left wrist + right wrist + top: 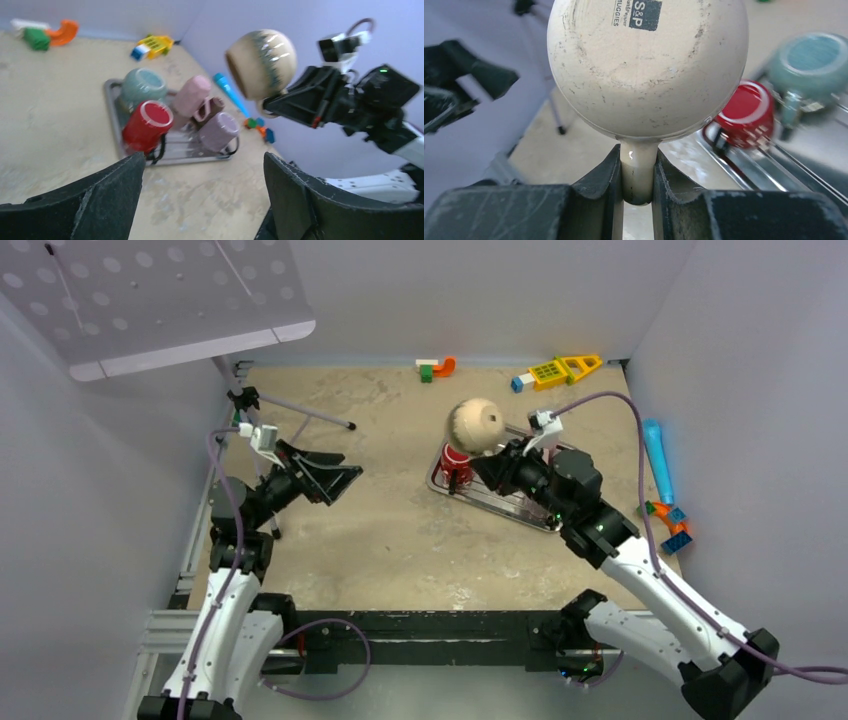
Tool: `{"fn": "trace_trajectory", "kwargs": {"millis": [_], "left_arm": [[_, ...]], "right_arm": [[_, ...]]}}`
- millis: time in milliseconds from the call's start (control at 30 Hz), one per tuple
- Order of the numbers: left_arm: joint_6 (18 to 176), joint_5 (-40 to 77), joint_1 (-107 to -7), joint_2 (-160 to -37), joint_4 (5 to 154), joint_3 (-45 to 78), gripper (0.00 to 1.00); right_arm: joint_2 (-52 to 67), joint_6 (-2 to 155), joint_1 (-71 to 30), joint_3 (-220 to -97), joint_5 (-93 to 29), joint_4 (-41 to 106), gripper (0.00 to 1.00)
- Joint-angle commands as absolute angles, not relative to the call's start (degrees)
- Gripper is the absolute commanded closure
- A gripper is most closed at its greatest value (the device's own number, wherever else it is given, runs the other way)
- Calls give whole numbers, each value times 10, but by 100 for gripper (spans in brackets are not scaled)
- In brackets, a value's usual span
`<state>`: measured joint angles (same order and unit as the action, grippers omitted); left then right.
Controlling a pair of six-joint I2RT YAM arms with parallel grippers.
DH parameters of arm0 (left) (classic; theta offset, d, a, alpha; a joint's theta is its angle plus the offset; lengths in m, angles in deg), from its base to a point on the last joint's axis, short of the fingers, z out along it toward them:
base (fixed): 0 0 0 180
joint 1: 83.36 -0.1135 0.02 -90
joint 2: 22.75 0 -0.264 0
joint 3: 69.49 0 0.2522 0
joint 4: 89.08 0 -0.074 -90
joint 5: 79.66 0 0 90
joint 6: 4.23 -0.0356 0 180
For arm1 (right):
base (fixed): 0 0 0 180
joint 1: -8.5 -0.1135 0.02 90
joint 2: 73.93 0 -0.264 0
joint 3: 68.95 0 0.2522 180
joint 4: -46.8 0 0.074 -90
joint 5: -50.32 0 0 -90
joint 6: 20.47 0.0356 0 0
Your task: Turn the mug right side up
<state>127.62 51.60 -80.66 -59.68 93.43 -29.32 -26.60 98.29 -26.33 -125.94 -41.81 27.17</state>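
Risk: beige mug (pixel 476 426) hangs by its thin handle only, on its side, up in the air above the tray (pixel 505 503). It could pivot or slip in the grip during the wrist roll and drop onto the red mug (pixel 456 466).
R gripper (pixel 638 172) is clamped tight on that handle, mug base facing its cam.
L gripper (pixel 337 480) has jaws wide apart, holds nothing, well off to the left.

My mug (pixel 474 426) is cream and round-bellied, with dark teal glaze dripping down from the rim and a scuffed, stamped base. It hangs in the air, tipped on its side, its handle (pixel 638 177) pinched in my right gripper (pixel 637 152).
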Motion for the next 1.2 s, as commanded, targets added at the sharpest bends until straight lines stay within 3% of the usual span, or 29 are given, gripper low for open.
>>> {"fn": "trace_trajectory", "kwargs": {"millis": [0, 133, 367, 467, 567, 600, 900, 1167], "left_arm": [[1432, 624, -801, -606, 1100, -200, 6], [1503, 638, -800, -618, 1131, -169, 0], [1543, 605, -791, -639, 1129, -127, 1], [1549, 597, -788, -648, 1139, -109, 5], [1566, 586, -788, -653, 1145, -94, 25], [1573, 588, -788, -653, 1156, -90, 28], [1624, 631, -788, -643, 1240, -109, 28], [1609, 630, -785, -640, 1232, -120, 25]], "right_arm": [[-233, 951, -267, -1373, -152, 500, 100], [-190, 994, -276, -1410, -39, 596, 100], [-128, 1014, -327, -1461, -12, 671, 100], [-96, 1014, -346, -1483, -3, 689, 100], [-68, 1013, -363, -1502, 1, 692, 100], [-64, 1014, -365, -1503, 2, 693, 100], [-66, 1015, -364, -1494, 2, 700, 100], [-108, 938, -354, -1521, -28, 596, 100]]}}
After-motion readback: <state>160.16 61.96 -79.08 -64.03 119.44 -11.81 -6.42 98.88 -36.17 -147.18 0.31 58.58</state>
